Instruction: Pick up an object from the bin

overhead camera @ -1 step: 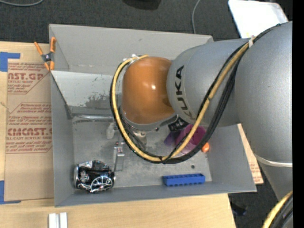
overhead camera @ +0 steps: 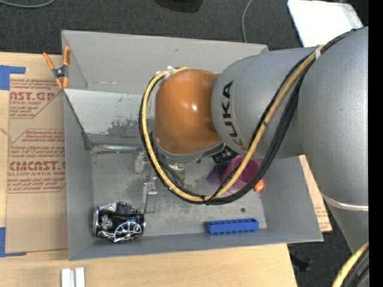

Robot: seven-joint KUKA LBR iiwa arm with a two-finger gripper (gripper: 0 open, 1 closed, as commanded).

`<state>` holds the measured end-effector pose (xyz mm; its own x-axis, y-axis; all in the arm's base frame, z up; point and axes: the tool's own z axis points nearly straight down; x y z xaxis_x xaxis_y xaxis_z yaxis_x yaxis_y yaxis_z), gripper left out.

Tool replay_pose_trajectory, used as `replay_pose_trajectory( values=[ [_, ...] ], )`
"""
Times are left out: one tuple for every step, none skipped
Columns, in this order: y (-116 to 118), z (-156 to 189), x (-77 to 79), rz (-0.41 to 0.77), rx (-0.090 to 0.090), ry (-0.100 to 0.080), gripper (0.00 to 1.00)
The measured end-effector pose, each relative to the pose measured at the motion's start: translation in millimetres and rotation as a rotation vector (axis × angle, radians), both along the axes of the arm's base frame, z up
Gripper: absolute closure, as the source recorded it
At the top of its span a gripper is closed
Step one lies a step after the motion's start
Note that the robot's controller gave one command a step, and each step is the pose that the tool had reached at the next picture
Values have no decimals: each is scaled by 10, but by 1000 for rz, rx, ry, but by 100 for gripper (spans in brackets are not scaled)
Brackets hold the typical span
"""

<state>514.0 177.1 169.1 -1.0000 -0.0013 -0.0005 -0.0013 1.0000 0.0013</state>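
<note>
**Gripper low over the scuffed middle of the bin**

Under the glossy orange cover (overhead camera: 182,115), the gripper (overhead camera: 148,190) hangs over the bare, scratched floor of the grey metal bin (overhead camera: 78,160). I cannot tell if it is open or closed. In the front-left corner lies a shiny black crushed can (overhead camera: 119,223). A ridged blue bar (overhead camera: 232,226) lies front-right. The bin stands on a pale wooden table (overhead camera: 179,268).

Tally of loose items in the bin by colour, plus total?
Black: 1, crushed can
Blue: 1, toothed bar
Purple: 1, purple thing, partly under the arm
Orange: 1, small orange bit beside the purple thing; may be part of it
Total: 4 visible; the arm may hide more.
</note>
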Motion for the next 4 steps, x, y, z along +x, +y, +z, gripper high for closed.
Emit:
replay_pose_trajectory(
  values=[
    [60, -373, -150, 133, 0, -3, 0],
    [172, -476, -132, 243, -1, 3, 0],
    [358, -908, -294, 411, 2, -3, 0],
    [267, -985, -232, 501, 2, -12, 100]
  ],
)
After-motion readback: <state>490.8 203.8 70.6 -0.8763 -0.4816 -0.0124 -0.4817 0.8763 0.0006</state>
